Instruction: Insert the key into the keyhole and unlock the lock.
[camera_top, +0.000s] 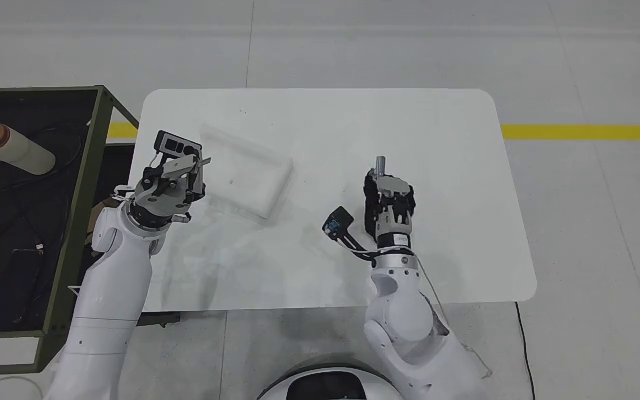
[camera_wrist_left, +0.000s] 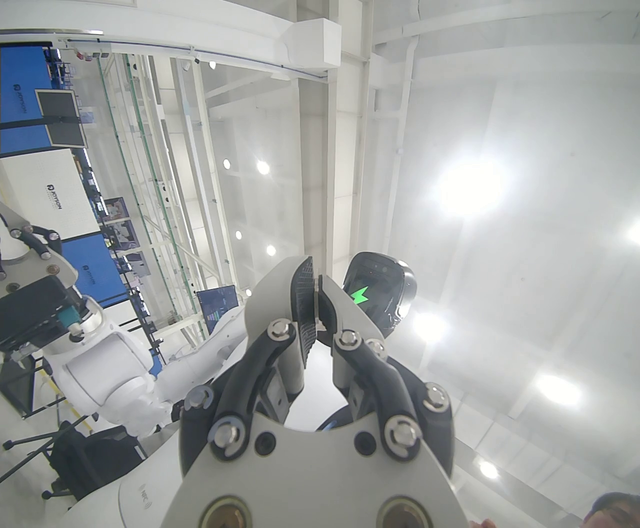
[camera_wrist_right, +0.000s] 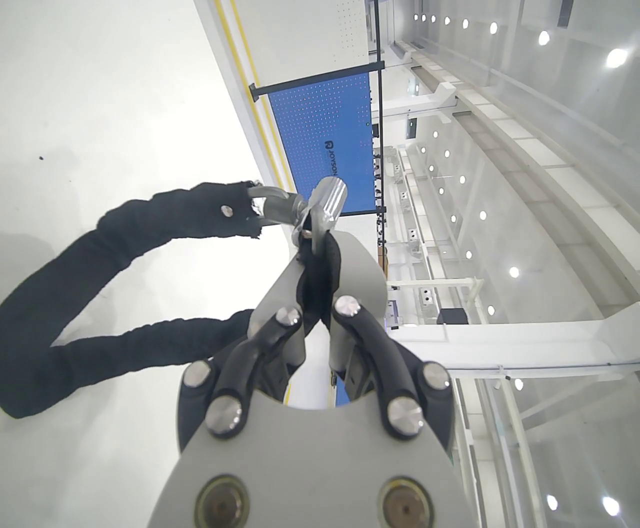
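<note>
My left gripper (camera_wrist_left: 316, 282) is closest to the lens, turned up toward the ceiling. Its ribbed pads (camera_wrist_left: 303, 295) are squeezed narrow on the key (camera_wrist_left: 318, 299), which shows as a thin metal edge pinched between them. Seen from above, I hold that key over the left edge of the white table (camera_top: 450, 130). My right gripper (camera_wrist_right: 320, 240) is closed just as tightly on the lock (camera_wrist_right: 327, 200), gripping it just under its ribbed silver cylinder, which stands out past my fingertips. The lock's black sleeved cable (camera_wrist_right: 75, 280) bends away from the cylinder in a loop and comes back beside my fingers. From above, this gripper is over the middle of the table, with the silver cylinder pointing away from my body. The lock is well apart from the key; the two do not touch. Between them, nearer my left gripper, a pale flat packet (camera_top: 245, 168) lies on the table; I cannot tell what it is.
</note>
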